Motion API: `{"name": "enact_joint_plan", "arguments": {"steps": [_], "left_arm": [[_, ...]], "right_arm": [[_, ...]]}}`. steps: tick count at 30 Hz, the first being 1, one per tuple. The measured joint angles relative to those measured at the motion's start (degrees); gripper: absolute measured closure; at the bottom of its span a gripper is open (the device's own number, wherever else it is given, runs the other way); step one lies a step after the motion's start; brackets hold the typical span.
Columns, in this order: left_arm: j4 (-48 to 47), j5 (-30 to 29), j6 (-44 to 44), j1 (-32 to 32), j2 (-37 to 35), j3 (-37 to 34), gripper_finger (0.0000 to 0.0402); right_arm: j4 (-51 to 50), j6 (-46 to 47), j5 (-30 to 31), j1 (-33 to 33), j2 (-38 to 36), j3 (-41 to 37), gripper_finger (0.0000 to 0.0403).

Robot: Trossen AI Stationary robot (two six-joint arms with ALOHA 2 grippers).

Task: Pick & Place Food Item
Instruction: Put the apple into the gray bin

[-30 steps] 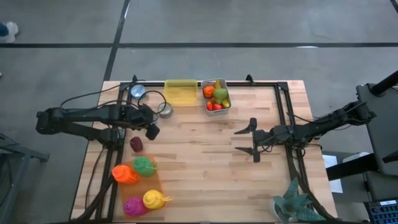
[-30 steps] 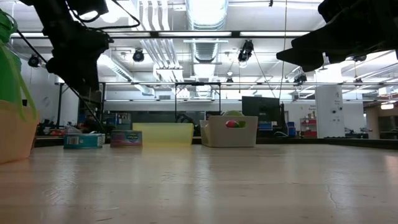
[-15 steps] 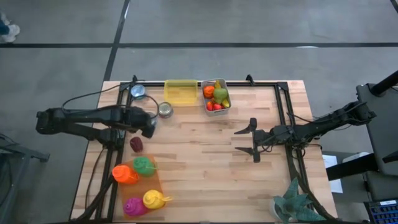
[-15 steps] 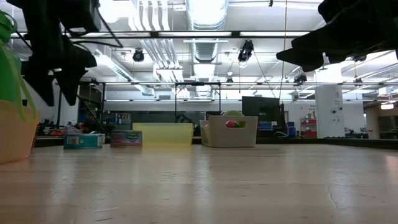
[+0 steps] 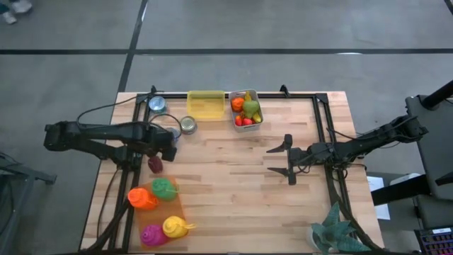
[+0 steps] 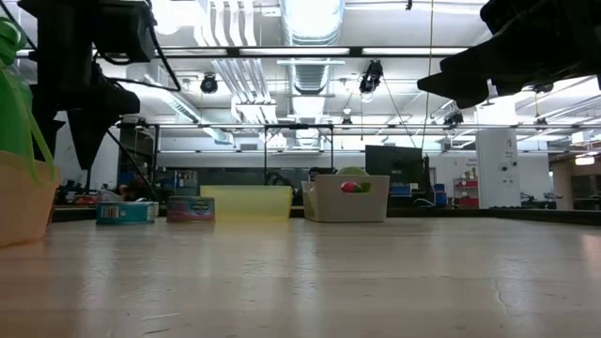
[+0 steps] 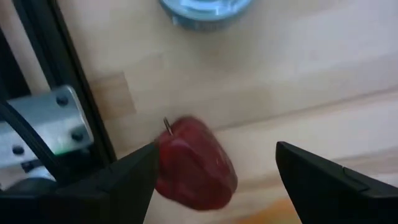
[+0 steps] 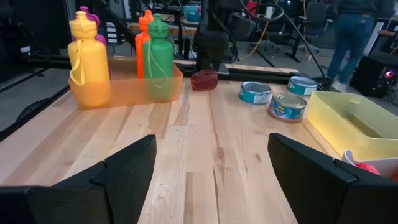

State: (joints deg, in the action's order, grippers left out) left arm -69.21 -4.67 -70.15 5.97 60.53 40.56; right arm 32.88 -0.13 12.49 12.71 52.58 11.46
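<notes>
The pick is only at its approach: the left gripper point(image 7: 211, 168) hovers over the red food item point(image 7: 194, 164), fingers apart on either side and nothing gripped, while the item lies on the desk point(image 5: 233, 177) beside the orange tray point(image 5: 178, 212) (left side). Grasp, carry and placing all remain. The right gripper point(image 5: 289, 160) waits mid-desk, fingers apart, empty.

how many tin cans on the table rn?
3, all near the far left corner: one can by the frame rail, one can beside the yellow bin, one can partly under the left arm overhead.
</notes>
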Motion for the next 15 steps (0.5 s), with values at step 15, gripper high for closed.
{"name": "enact_joint_plan", "arguments": {"steps": [15], "left_arm": [[-1.1, 3.5, -6.5, -0.1, 6.4, 0.0, 0.0078]], "right_arm": [[0.0, 0.1, 0.0, 0.0, 0.0, 0.0, 0.0097]]}}
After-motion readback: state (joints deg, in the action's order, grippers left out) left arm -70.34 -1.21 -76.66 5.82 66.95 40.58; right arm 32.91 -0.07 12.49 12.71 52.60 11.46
